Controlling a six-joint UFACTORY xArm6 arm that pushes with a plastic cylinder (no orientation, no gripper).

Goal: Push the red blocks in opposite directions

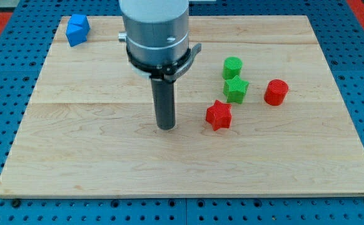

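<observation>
A red star-shaped block point(219, 115) lies on the wooden board right of centre. A red cylinder block point(276, 92) lies further toward the view's right, a little higher. My tip point(166, 127) rests on the board to the left of the red star, with a clear gap between them. The tip touches no block.
A green cylinder point(232, 67) and a green star-shaped block point(236, 89) stand between and above the two red blocks. A blue block point(77, 29) sits at the board's top left corner. The wooden board point(94, 162) lies on a blue perforated table.
</observation>
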